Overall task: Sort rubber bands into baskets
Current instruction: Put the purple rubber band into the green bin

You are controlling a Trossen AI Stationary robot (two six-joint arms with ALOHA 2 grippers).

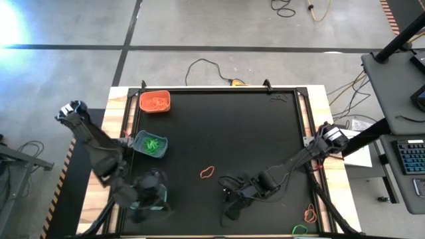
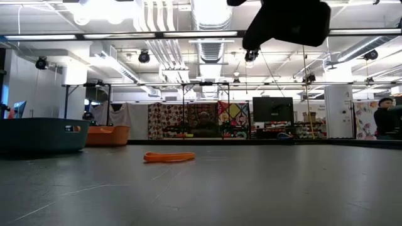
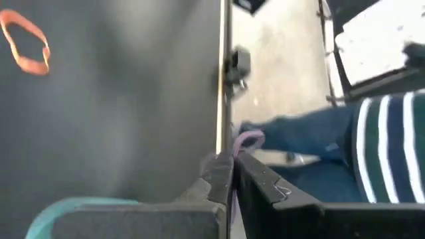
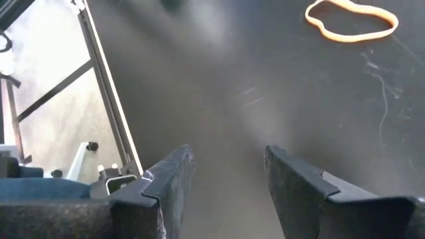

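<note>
The right gripper (image 1: 232, 202) hovers over the black table mat (image 1: 219, 133) with its two dark fingers (image 4: 166, 186) parted and nothing between them. The nearest loose piece, a thin orange rubber band (image 1: 207, 174) lying flat as an open loop, sits near that gripper, on the side toward the left arm. To do this pick well, I judge the gripper should centre over one strand of the loop, not its hollow middle, come down until the tips meet the mat, then close; a flat band is easy to miss or flick away.

The left gripper (image 1: 149, 199) is closed, with a thin pale purple band (image 3: 247, 141) pinched between its fingers (image 3: 219, 176), above a teal-green rounded plastic basket (image 3: 73, 211) at the front of the mat. Behind that basket, along the left edge, a second teal-green basket (image 1: 151, 144) holds bright green bands, and an orange plastic basket (image 1: 155, 101) in the far left corner holds orange ones. More orange and green bands (image 1: 305, 219) lie by the front right corner.

The mat is matt, dark and lightly scuffed. Beyond it is a grey concrete floor with cables (image 1: 212, 70), a desk with a keyboard (image 1: 410, 159), and a bright hall with ceiling ducts. A person's striped sleeve (image 3: 392, 153) shows beside the table.
</note>
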